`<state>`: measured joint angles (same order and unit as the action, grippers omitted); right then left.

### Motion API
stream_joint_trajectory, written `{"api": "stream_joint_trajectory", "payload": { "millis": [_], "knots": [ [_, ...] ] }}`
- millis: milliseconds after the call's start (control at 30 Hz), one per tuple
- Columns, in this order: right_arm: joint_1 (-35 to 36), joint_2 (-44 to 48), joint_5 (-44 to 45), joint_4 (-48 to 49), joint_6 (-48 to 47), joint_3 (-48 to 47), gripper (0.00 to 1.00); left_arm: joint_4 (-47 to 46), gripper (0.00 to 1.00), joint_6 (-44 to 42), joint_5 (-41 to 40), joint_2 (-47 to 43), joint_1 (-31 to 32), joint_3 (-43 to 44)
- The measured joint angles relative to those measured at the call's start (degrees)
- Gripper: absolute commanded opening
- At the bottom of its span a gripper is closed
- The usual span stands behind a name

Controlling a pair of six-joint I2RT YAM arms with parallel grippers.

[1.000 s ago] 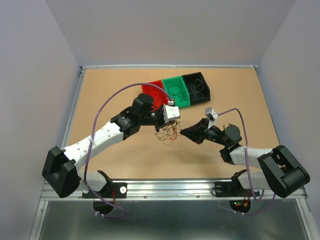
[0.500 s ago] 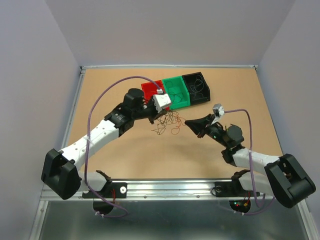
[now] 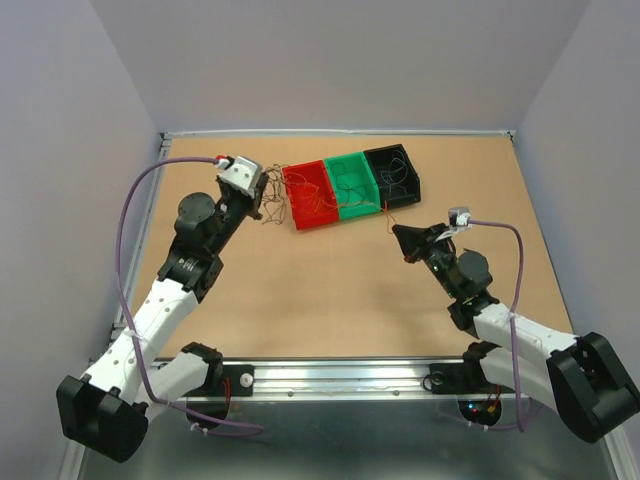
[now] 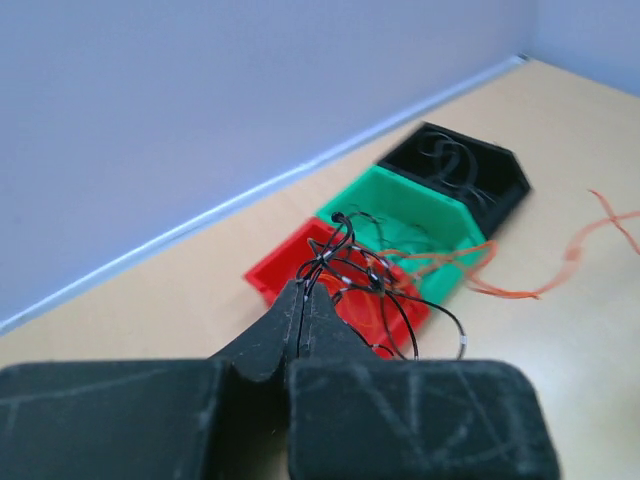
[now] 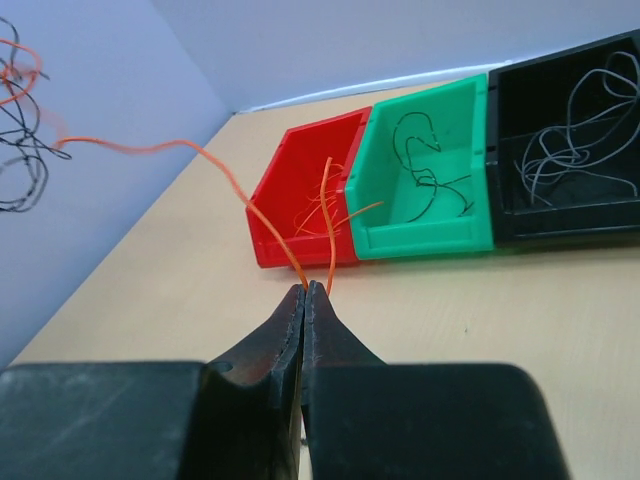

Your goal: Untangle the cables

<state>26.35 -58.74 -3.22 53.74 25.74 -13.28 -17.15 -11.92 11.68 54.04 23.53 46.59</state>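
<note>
The cables are a small wiry clump (image 3: 275, 207) of black and orange wires, hanging just left of the red bin. My left gripper (image 3: 260, 203) is shut on the clump's black wires (image 4: 352, 272), with its tips (image 4: 305, 290) held above the table. One orange wire (image 3: 345, 207) stretches from the clump over the bins to my right gripper (image 3: 398, 232). In the right wrist view the right gripper (image 5: 308, 288) is shut on that orange wire (image 5: 226, 172), and the clump (image 5: 20, 150) hangs at the far upper left.
A red bin (image 3: 311, 194), a green bin (image 3: 352, 184) and a black bin (image 3: 393, 174) stand in a row at the back. Each holds a few loose wires: orange (image 5: 325, 200), dark (image 5: 425, 165) and grey (image 5: 565, 150). Lilac arm cables loop beside both arms.
My left arm has swung left and back, carrying the clump from the table's middle to the left of the red bin. My right gripper moved right, and the orange wire is drawn out between them.
</note>
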Motion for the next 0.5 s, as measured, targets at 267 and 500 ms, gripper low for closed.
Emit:
{"api": "stream_joint_trajectory", "payload": {
  "millis": [267, 500],
  "knots": [
    [0.0, -1.0, -0.5, -2.5, -0.3, -0.8, 0.00, -5.1, 0.00, 4.7, -13.6, -1.8, -4.1, -2.4],
    [0.0, -6.2, -3.7, -5.9, -0.3, -6.9, 0.01, -8.2, 0.00, 5.8, -19.7, -1.8, -6.1, -3.5]
  ]
}}
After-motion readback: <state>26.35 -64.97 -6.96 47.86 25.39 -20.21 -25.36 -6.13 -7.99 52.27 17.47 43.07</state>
